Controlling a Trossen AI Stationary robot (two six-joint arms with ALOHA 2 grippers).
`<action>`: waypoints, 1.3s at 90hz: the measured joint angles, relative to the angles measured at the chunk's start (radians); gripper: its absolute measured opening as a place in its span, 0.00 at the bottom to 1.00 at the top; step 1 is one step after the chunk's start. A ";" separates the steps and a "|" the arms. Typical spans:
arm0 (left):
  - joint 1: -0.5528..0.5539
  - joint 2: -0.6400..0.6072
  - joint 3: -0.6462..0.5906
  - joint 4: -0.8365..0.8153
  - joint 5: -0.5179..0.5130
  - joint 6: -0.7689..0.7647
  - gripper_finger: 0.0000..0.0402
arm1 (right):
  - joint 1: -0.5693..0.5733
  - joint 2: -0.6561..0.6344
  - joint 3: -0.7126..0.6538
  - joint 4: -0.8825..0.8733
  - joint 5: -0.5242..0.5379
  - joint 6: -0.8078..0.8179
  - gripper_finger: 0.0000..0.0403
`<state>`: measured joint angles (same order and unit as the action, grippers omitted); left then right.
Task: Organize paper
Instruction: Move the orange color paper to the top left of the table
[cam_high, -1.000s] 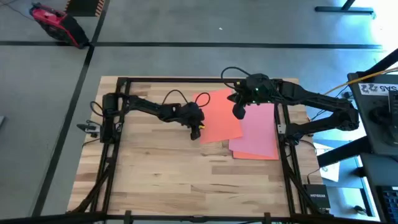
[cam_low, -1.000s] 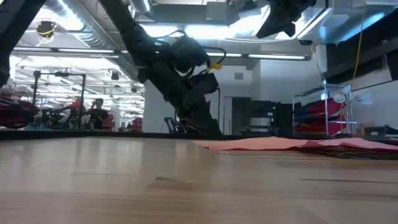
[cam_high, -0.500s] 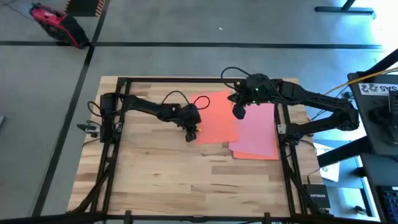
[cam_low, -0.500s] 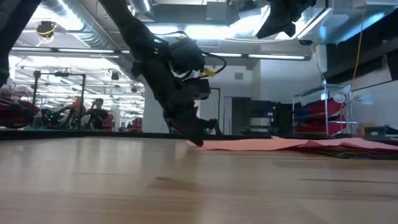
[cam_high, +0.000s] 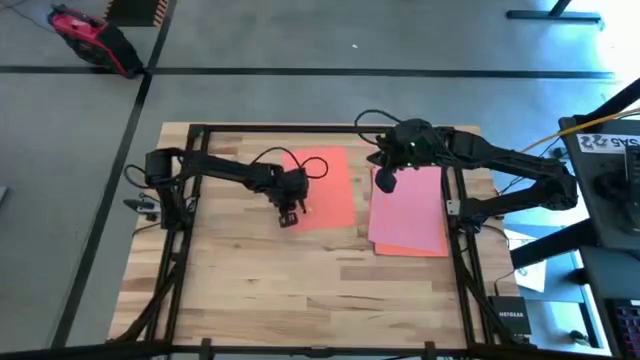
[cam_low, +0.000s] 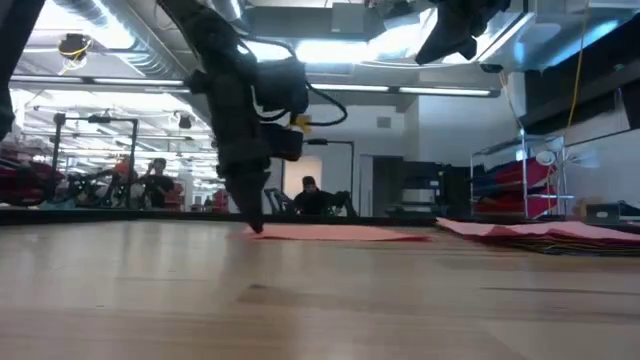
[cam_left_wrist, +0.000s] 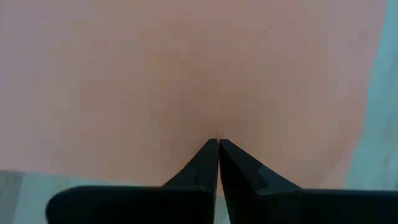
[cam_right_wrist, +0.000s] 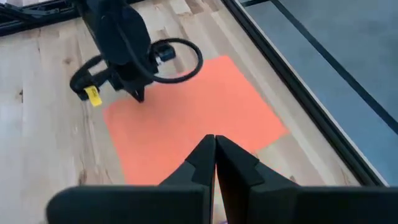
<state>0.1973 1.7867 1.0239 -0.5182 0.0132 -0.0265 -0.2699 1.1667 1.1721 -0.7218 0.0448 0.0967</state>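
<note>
Right now my left gripper (cam_high: 286, 218), fingers pressed together, bears tip-down on the orange sheet (cam_high: 322, 190), which lies flat, apart from the pink pile (cam_high: 410, 215) at the table's right. My right gripper (cam_high: 383, 181), also closed, hovers above that pile. If the tip slips, I judge the sheet could buckle or skew.

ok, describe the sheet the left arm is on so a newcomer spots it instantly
On the wooden table, look left of the pink stack by the right frame rail. The orange sheet lies alone there, flat, with the left gripper pressing its corner, fingers shut.
</note>
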 joint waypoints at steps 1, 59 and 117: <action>0.000 -0.003 -0.001 -0.006 0.000 0.000 0.00 | 0.000 0.000 0.000 -0.001 0.000 0.000 0.00; 0.066 -0.187 -0.088 0.333 0.021 -0.286 0.00 | 0.000 0.000 0.000 -0.014 0.020 -0.027 0.00; 0.020 0.024 -0.088 0.379 -0.103 -0.655 0.00 | 0.000 0.000 0.000 -0.009 0.061 -0.047 0.00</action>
<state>0.2174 1.8104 0.9363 -0.1387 -0.0896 -0.6817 -0.2699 1.1671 1.1721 -0.7311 0.1058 0.0499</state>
